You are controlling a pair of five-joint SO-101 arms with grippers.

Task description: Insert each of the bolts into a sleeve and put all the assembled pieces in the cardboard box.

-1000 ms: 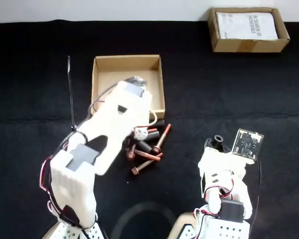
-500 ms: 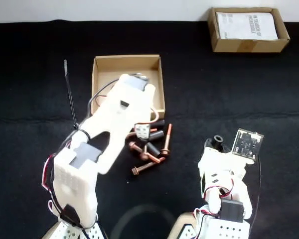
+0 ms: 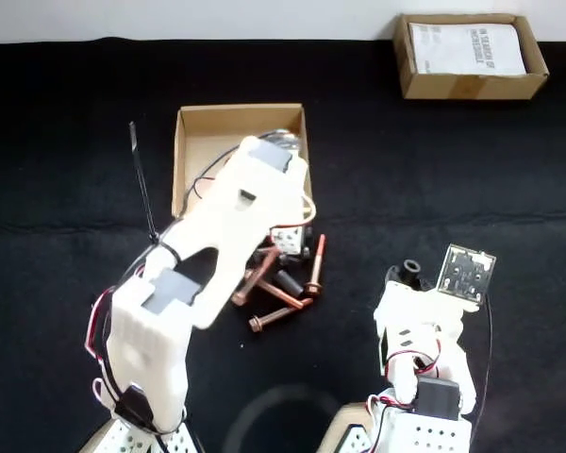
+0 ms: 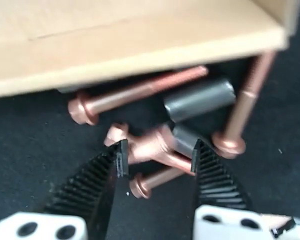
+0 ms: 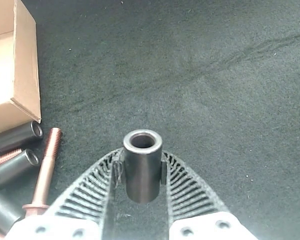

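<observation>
Copper bolts (image 3: 275,293) and dark sleeves (image 3: 288,282) lie in a heap just in front of the open cardboard box (image 3: 191,142). My left gripper (image 4: 158,157) is open low over the heap, its toothed fingers either side of crossed bolts (image 4: 151,145). Beyond it a long bolt (image 4: 140,92) and a grey sleeve (image 4: 200,100) lie against the box wall (image 4: 130,45). My right gripper (image 5: 141,162) is shut on an upright dark sleeve (image 5: 142,165), bore facing up. It is held above the black cloth, right of the heap, with the sleeve (image 3: 412,268) clear of everything.
A second cardboard box (image 3: 453,88) with a printed sheet in it stands at the back right. A thin black rod (image 3: 141,184) sticks up beside the left arm (image 3: 217,245). Two sleeves (image 5: 17,135) and a bolt (image 5: 46,165) lie near the box corner (image 5: 12,75).
The left arm has swung right and farther along the box's front edge. Bolts and sleeves in the heap were shifted; one bolt now lies straight. The right arm kept still with its sleeve.
</observation>
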